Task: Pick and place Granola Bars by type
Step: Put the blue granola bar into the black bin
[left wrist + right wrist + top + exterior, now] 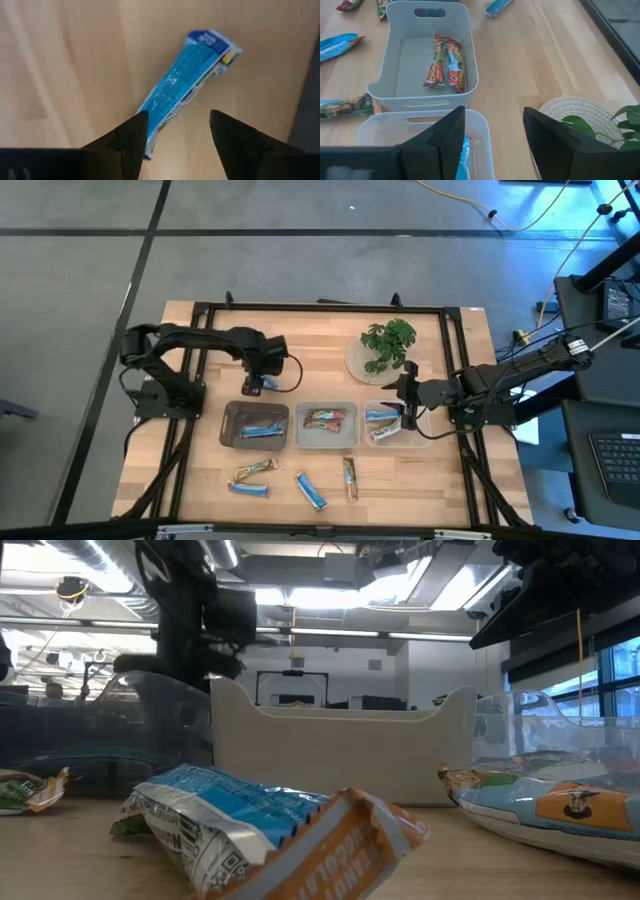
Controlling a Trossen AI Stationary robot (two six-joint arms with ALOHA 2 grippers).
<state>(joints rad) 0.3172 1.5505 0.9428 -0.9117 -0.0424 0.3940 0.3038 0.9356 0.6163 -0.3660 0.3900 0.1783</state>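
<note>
In the left wrist view a bright blue granola bar [190, 82] lies flat on the bare wood. My left gripper [175, 132] hangs open over its near end, which reaches down beside one finger. From above, this gripper [255, 380] is just beyond the left tray [228, 425], which holds a blue bar. My right gripper [492, 135] is open and empty over the far rim of the right tray [385, 122], where a blue bar [465, 155] shows. The middle tray [470, 55] holds brown/red bars [445, 62]. Several loose bars [310, 490] lie near the table's near edge.
A leafy plant on a round woven plate [385, 345] stands on the far side, close to my right gripper. The three trays sit in a row across the table's middle. Bare wood lies left of the plant. The loose bars [230, 810] fill the foreground of the low view.
</note>
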